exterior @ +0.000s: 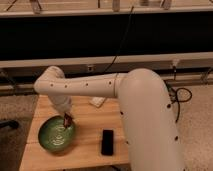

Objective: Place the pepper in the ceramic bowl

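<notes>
The green ceramic bowl (pixel 56 134) sits on the wooden table's front left. My gripper (pixel 66 120) hangs from the white arm just over the bowl's right rim. A small dark red-brown pepper (pixel 67 120) shows at the gripper's tip, above the bowl's inner right side. Whether the pepper is held or lies against the bowl I cannot tell.
A flat black phone (pixel 107 142) lies on the wooden table (pixel 90 125) to the right of the bowl. A white object (pixel 98 101) lies at the table's back, partly behind the arm. The large white arm covers the table's right side.
</notes>
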Controlling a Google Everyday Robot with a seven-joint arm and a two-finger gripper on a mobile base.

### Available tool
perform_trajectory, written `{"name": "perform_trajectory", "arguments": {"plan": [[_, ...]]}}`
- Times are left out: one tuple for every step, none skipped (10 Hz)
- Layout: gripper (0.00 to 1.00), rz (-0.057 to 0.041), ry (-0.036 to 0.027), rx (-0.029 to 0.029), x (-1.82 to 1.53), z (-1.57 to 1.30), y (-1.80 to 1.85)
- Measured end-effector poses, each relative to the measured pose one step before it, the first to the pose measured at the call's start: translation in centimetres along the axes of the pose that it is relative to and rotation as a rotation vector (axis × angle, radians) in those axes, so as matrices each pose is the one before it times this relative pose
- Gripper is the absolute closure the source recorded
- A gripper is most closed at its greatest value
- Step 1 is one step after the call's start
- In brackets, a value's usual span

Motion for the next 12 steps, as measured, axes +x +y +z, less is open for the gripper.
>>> {"name": "perform_trajectory", "arguments": {"plan": [[0.40, -0.00465, -0.00555, 0.00530, -0.514, 0.204, -0.131], [0.45, -0.00738, -0.00496, 0.00866, -0.466, 0.254, -0.255], [0.57, -0.00893, -0.00656, 0.01190, -0.463, 0.339, -0.398], [0.67, -0.00852, -0.00475, 0.00556, -0.370, 0.301, -0.345], [0.74, -0.00580, -0.00522, 0.00426, -0.276, 0.293, -0.264], [0.77, -0.00623, -0.00679, 0.00414, -0.286, 0.376, -0.246], [0.74, -0.00751, -0.01139, 0.00864, -0.355, 0.558, -0.274], [0.69, -0.00515, -0.00687, 0.00254, -0.202, 0.318, -0.080], [0.58, -0.00759, -0.00889, 0.00691, -0.291, 0.372, -0.190], [0.48, -0.00746, -0.00739, 0.00781, -0.260, 0.273, -0.182], [0.37, -0.00882, -0.00721, 0.00686, -0.302, 0.252, -0.190], [0.28, -0.00576, -0.00372, 0.00499, -0.156, 0.132, -0.135]]}}
